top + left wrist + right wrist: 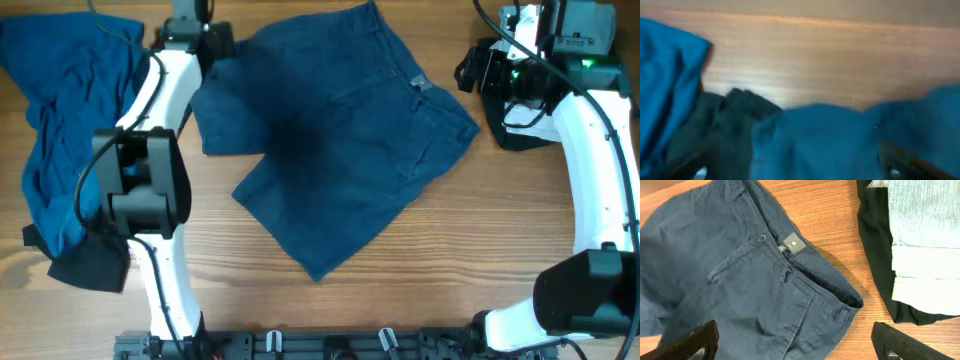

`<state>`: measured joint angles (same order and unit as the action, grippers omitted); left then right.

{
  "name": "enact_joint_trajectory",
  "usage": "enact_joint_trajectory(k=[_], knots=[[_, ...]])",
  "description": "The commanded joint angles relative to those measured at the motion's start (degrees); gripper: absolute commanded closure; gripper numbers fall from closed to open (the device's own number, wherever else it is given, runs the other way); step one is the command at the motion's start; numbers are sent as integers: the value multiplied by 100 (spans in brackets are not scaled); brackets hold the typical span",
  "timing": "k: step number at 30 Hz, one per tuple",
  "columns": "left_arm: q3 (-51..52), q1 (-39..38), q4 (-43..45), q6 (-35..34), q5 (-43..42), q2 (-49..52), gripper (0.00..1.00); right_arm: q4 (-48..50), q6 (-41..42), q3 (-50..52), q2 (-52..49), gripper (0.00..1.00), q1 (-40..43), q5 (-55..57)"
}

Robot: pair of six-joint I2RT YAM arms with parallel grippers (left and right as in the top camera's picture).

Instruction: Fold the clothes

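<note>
Lying mid-desk: navy denim shorts [340, 130]
Right fingers [695, 342]: wide apart, empty
Left fingers: blurred, wide apart
Left edge: bright blue garment [60, 130]

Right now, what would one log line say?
task: fold clothes | navy shorts: spread out, unfolded | right gripper: open, beside shorts | blue garment: crumpled

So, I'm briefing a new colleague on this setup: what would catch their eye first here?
The dark navy shorts, spread unfolded across the middle of the wooden table, dominate the overhead view. A bright blue garment lies crumpled at the table's left side. In the right wrist view, the open right gripper hangs beside the shorts' waistband, with folded pale denim on a black piece off to the right.
</note>
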<state>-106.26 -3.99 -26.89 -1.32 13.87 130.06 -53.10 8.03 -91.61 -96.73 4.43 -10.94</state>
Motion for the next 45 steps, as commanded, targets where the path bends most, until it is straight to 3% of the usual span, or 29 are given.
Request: enact_joint_trajectory(k=[1,4,8,16,24,27,30,37,45], knots=[[-76,-511,-1705,85,-621,-951,0,-15,-210,-72,57,1,-20,-70],[-74,-1056,-3917,-24,-1891,-1316,0,-240,-208,-63,50,0,-20,28],[127,-1639,-5066,-485,-1899,-1307,0,-522,-155,26,46,0,35,400],[1976,-3200,-4555,-1163,-1878,-1351,0,-221,-68,26,46,1,166,345],[3440,-3689,-3423,-1904,-1875,-1484,8,-162,-168,26,46,0,164,254],[4172,-3416,-2820,-2579,-1862,-1484,8,-160,-186,26,46,0,164,164],[4771,-2647,-2197,-3241,-1836,-1484,1,-157,-190,26,46,0,164,68],[4819,-756,-1558,-3191,-1921,-1484,0,-155,-190,26,46,0,164,55],[4819,643,-1434,-2887,-1853,-1484,0,-164,-203,28,31,1,164,57]])
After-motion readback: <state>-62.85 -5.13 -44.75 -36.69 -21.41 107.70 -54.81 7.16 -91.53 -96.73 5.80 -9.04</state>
